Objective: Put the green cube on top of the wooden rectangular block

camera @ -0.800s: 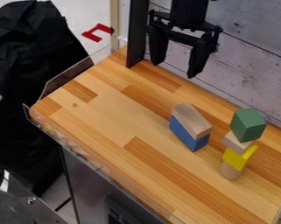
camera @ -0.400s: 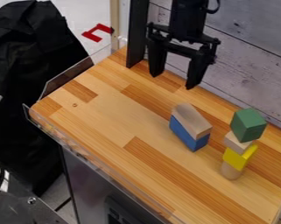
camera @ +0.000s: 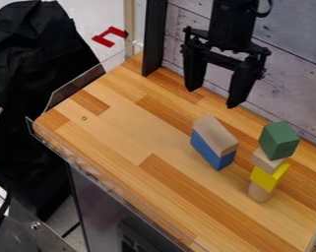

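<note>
The black gripper (camera: 212, 97) hangs open at the upper right of centre, with nothing between its fingers, above and behind the blocks. On the right, the green cube (camera: 279, 141) tops a small stack: beneath it are a small wooden block (camera: 267, 160), a yellow block (camera: 269, 177) and a wooden cylinder (camera: 259, 192). Left of this stack, the wooden rectangular block (camera: 215, 135) lies on a blue block (camera: 211, 151), its top bare.
The wooden table (camera: 127, 128) has a clear plastic rim along its left and front edges. Behind it stands a grey plank wall (camera: 285, 69), with a black upright post (camera: 153, 39) at the back corner.
The gripper has shifted a little right, staying open. The blocks stand as before.
</note>
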Motion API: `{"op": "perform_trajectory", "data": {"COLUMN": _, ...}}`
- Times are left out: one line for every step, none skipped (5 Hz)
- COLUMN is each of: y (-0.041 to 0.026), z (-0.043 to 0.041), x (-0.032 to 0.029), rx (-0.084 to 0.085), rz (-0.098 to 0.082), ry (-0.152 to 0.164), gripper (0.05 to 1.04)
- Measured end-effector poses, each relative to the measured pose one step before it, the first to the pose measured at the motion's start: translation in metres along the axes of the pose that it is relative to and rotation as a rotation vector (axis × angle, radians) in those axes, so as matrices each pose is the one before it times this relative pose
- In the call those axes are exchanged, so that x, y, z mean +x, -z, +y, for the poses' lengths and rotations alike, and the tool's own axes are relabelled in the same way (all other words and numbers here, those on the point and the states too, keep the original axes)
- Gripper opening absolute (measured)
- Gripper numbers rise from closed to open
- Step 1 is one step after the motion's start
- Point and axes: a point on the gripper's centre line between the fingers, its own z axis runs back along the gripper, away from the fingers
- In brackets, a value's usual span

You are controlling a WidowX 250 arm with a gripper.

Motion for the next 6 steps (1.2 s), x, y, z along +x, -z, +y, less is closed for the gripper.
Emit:
{"op": "perform_trajectory", "data": {"y": 0.00064, "z": -0.01796, "x": -0.00239, "rx": 0.0199, "rz": 0.0057, "ry": 0.0720, "gripper": 0.999}}
{"op": "perform_trajectory", "data": {"y": 0.00050, "z": -0.02160, "x": -0.00041, "rx": 0.0313, "rz": 0.0093, "ry": 0.0862, "gripper": 0.999}}
{"op": "perform_trajectory", "data": {"y": 0.00424, "z": -0.01354, "x": 0.00453, "rx": 0.0142, "rz": 0.0082, "ry": 0.0578, "gripper": 0.999}}
{"op": "perform_trajectory", "data": {"y": 0.00688, "z": -0.00622, "x": 0.00546, "rx": 0.0044, "rz": 0.0275, "ry": 0.0240, "gripper": 0.999}}
{"op": "perform_trajectory", "data": {"y": 0.00234, "z": -0.00077, "x": 0.00266, "rx": 0.0085, "rz": 0.0091, "ry": 0.0083, "gripper": 0.999}}
{"op": "perform_trajectory", "data": {"y": 0.00429, "z": -0.00210, "x": 0.00665, "rx": 0.0109, "rz": 0.0174, "ry": 0.0052, "gripper": 0.999}}
